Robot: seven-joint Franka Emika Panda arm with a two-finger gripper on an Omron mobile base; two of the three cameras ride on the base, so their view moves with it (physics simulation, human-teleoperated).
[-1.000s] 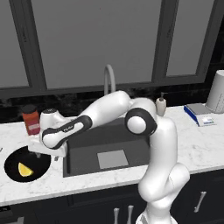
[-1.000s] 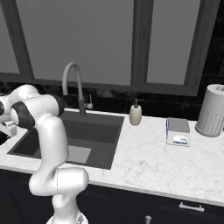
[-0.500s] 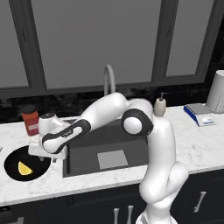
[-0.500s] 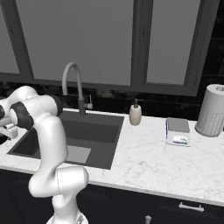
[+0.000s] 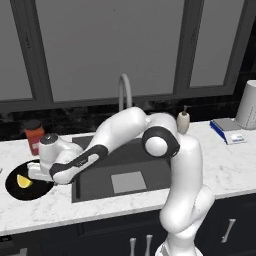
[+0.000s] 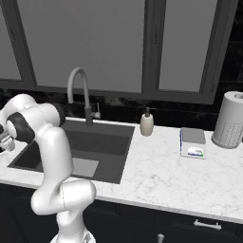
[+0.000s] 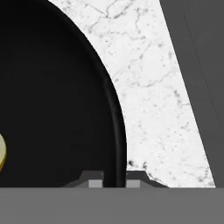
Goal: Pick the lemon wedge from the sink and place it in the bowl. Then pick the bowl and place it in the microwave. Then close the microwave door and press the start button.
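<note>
The black bowl point(image 5: 15, 189) sits on the marble counter left of the sink point(image 5: 155, 177). The yellow lemon wedge point(image 5: 23, 181) lies inside it, and shows at the left edge of the hand view as a yellow sliver point(image 7: 1, 154). My gripper point(image 5: 38, 174) is down at the bowl's right rim. In the hand view the bowl point(image 7: 52, 109) spreads wide, and the gripper point(image 7: 113, 178) is shut on its rim, one fingertip inside and one outside. The microwave is out of view.
An orange-red jar point(image 5: 34, 138) stands behind the bowl. The faucet point(image 5: 123, 91) rises behind the sink, with a pale mat point(image 5: 128, 181) on the sink's floor. A soap dispenser point(image 6: 146, 124), a small scale point(image 6: 192, 143) and a paper towel roll point(image 6: 230, 120) stand to the right.
The hand has sunk a little toward the bowl's right rim, and the jaws have gone from open to shut on that rim. Bowl and lemon wedge have shifted a little toward the back of the counter.
</note>
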